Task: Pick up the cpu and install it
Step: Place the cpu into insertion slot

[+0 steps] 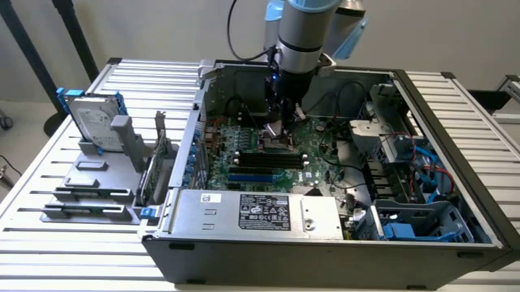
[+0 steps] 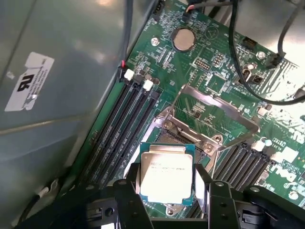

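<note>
Arm (image 1: 302, 36) points straight down into the open PC case (image 1: 455, 121), end effector (image 2: 167, 183) clamped on the cpu (image 2: 167, 171), which sits right over the open motherboard socket (image 2: 188, 131).

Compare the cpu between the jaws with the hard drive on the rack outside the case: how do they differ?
The cpu is a small square chip; the hard drive is a larger rectangle. The cpu lies flat between the gripper's jaws above the socket; the hard drive stands upright in a grey rack outside the case. The cpu has a green rim, the hard drive a blue frame. Both have silvery metal faces.
</note>
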You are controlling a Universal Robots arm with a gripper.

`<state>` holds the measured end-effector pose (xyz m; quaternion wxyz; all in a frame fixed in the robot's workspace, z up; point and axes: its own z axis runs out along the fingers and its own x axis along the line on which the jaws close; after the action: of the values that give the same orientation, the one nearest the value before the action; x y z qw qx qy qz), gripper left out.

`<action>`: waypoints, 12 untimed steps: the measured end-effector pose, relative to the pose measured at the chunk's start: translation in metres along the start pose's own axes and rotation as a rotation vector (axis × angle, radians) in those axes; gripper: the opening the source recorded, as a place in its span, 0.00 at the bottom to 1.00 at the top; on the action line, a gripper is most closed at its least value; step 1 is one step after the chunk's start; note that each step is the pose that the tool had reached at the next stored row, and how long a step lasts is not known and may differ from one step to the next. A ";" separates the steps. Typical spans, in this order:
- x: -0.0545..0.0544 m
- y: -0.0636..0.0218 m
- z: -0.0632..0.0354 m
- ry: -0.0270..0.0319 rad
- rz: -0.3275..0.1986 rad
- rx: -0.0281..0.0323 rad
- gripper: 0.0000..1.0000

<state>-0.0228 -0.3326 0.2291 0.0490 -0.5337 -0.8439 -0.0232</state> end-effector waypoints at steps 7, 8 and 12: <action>-0.001 0.0000 0.0046 0.0075 0.117 0.0003 0.54; -0.001 0.0001 0.0053 0.0086 0.133 0.0006 0.54; -0.001 0.0000 0.0076 0.0126 0.198 0.0007 0.54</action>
<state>-0.0228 -0.3326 0.2215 0.0566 -0.6142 -0.7869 -0.0214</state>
